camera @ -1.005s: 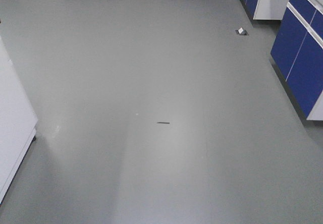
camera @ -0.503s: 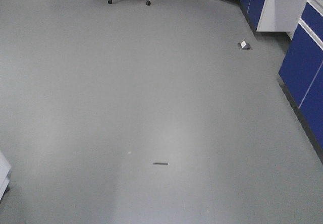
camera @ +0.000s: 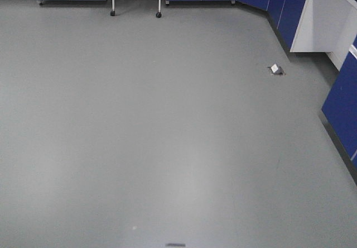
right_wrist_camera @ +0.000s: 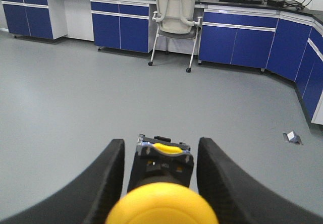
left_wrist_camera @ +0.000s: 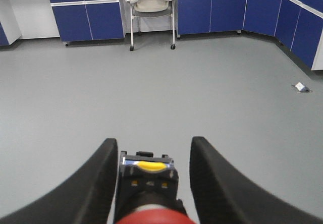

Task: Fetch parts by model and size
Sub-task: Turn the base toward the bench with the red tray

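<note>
Left gripper (left_wrist_camera: 154,144): fingers set narrow about one red-capped switch (left_wrist_camera: 151,217), cap toward the lens, block base between the tips. Right gripper (right_wrist_camera: 160,142): same narrow grip on one yellow-capped switch (right_wrist_camera: 161,206). Two switches in all, both held above grey floor (camera: 167,119). Farther off: one office chair (right_wrist_camera: 174,12), blue cabinets (right_wrist_camera: 121,30) along the walls.

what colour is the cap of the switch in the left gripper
Red cap on the push-button switch; best in left wrist view.

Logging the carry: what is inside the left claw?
The left claw holds a red-capped push-button switch, block base pointing forward. Where the fingers grip it is the dark body behind the cap.
</note>
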